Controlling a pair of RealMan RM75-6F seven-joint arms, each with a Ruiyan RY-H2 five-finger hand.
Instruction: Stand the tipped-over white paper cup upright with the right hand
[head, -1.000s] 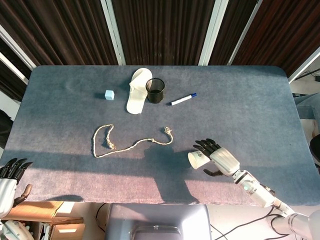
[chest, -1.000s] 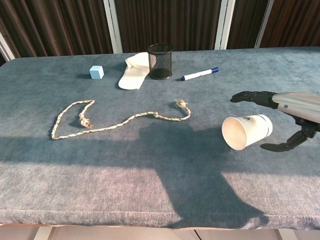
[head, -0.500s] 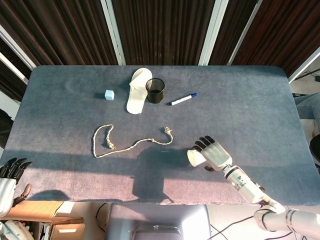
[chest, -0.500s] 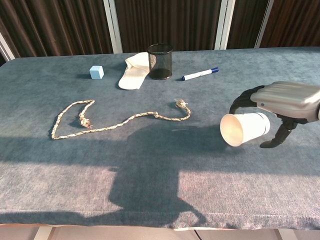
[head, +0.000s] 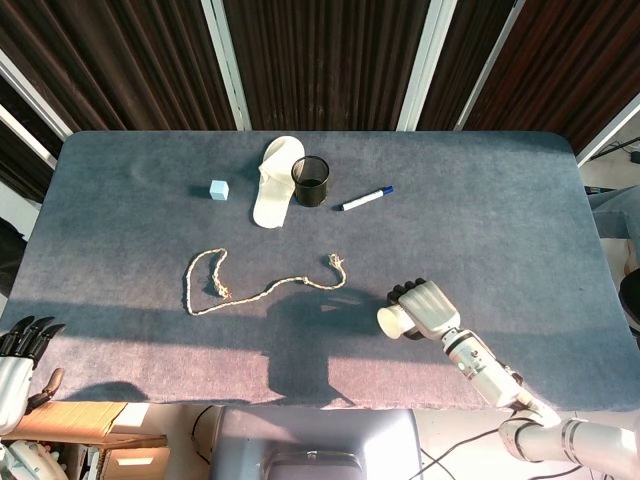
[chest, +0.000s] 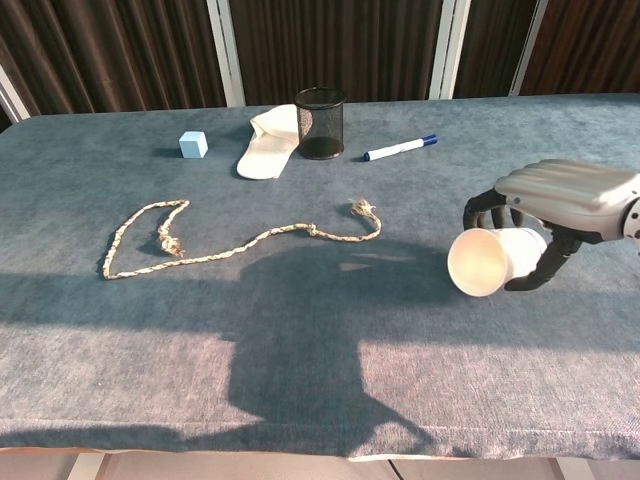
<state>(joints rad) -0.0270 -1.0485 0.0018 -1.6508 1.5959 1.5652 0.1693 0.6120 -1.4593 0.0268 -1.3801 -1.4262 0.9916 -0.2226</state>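
Observation:
The white paper cup (chest: 487, 259) lies on its side with its open mouth facing the camera in the chest view; in the head view the cup (head: 392, 320) shows at the near right of the table. My right hand (chest: 565, 198) covers it from above, fingers and thumb wrapped around its body, so it is gripped. In the head view the right hand (head: 428, 309) hides most of the cup. My left hand (head: 20, 345) hangs off the table's near left corner, fingers apart and holding nothing.
A rope (head: 260, 284) lies in a loose curve at the table's middle. Toward the far side stand a black mesh cup (head: 311, 181), a white slipper (head: 274, 181), a blue marker (head: 364, 198) and a light blue cube (head: 219, 189). The grey-blue table (head: 500, 220) reaches well past my right hand.
My right hand rotated palm-down over the cup and closed its fingers and thumb around it. The cup shifted slightly and its mouth lifted a little. The left hand stayed put.

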